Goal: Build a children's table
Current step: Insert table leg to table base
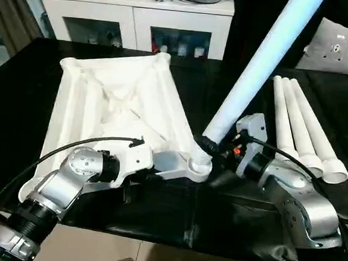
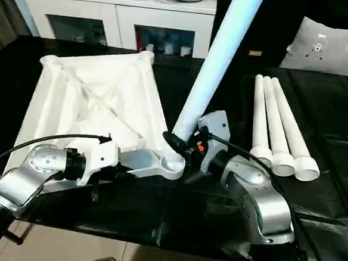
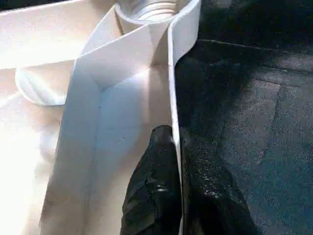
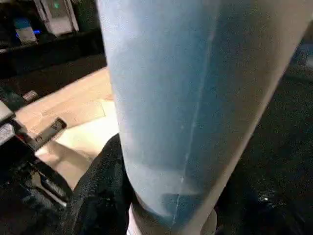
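The white table top [image 1: 116, 102] lies upside down on the black table, ribs facing up. My left gripper [image 3: 176, 147] is shut on its raised rim [image 3: 172, 73] close to the near right corner, one black finger [image 3: 154, 186] inside and one outside. A long white leg [image 1: 256, 70] stands tilted in that corner's socket [image 1: 198, 165], leaning up and to the right. My right gripper [image 1: 214, 146] is shut on the leg's lower end just above the socket. Three more legs [image 1: 300, 121] lie side by side to the right.
A white cabinet [image 1: 134, 14] with glass doors stands behind the table. A pale cushion [image 1: 341, 52] sits at the back right. The black table's front edge [image 1: 155, 231] runs just below my forearms. A black cable [image 1: 59, 149] loops over my left arm.
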You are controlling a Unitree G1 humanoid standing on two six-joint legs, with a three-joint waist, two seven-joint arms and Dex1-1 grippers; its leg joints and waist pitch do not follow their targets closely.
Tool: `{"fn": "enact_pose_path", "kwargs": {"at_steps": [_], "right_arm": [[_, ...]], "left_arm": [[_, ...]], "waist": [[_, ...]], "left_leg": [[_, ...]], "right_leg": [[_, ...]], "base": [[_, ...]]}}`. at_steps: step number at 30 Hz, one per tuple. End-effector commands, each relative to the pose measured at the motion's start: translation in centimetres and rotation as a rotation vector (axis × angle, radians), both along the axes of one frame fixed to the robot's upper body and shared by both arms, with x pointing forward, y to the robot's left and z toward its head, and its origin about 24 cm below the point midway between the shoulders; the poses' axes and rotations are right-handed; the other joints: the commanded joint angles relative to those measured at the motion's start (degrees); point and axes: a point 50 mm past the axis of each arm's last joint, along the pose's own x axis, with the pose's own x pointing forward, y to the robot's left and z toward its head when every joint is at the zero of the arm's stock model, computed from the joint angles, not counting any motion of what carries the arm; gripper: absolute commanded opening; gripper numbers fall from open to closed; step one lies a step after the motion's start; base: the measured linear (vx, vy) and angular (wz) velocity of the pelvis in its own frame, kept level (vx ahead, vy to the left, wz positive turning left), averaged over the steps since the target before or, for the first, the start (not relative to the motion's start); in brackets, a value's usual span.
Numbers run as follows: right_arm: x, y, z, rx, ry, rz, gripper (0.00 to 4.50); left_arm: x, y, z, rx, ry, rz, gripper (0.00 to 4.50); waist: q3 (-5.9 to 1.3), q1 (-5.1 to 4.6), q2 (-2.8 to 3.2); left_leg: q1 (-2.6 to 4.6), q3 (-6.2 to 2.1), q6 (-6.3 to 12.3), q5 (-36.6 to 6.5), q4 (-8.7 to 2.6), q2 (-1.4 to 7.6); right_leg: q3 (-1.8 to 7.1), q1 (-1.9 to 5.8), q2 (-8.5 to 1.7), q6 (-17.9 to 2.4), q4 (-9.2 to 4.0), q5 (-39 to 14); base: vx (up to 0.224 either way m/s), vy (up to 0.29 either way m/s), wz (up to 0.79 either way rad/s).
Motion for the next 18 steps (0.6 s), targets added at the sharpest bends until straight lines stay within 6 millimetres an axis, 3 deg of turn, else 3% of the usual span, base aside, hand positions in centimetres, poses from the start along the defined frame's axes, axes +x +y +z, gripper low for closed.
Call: {"fn": "enact_pose_path", "kwargs": {"at_steps": [1,8,14,18], "right_arm": [[0.16,0.02,0.49,0.007,-0.024,0.004,1.88],[0.14,0.36,-0.15,-0.023,0.025,-0.025,1.88],[0.05,0.52,-0.19,-0.015,0.007,-0.008,1.88],[-0.02,0.76,-0.22,-0.027,-0.01,0.032,1.88]], "left_arm": [[-0.13,-0.24,0.68,-0.085,0.025,0.021,0.55],[-0.04,-0.66,0.41,-0.067,0.006,0.029,0.95],[-0.03,-0.61,-0.08,-0.034,0.023,0.044,0.95],[0.42,-0.27,-0.13,-0.036,0.014,0.075,0.58]], "waist": [[-3.31,-0.04,-0.89],[-3.33,-0.14,-1.05],[-3.22,-0.08,-1.02],[-3.05,-0.12,-1.05]], "left_leg": [[1.08,-1.62,0.17,-11.19,-4.71,3.76],[0.97,-1.7,0.59,-10.23,-4.85,3.8],[0.97,-1.73,0.25,-11.23,-4.9,3.88],[1.06,-1.77,-0.19,-12.99,-5.03,3.88]], "right_leg": [[3.12,1.68,-5.47,-10.61,-4.88,-15.49],[3.09,1.78,-5.22,-10.95,-4.78,-11.88],[3.14,1.74,-5.38,-10.88,-4.91,-12.94],[3.2,1.6,-5.4,-10.27,-5.2,-15.8]], "base": [[0.0,0.0,0.0],[0.0,0.0,0.0],[0.0,0.0,0.0],[0.0,0.0,0.0]]}}
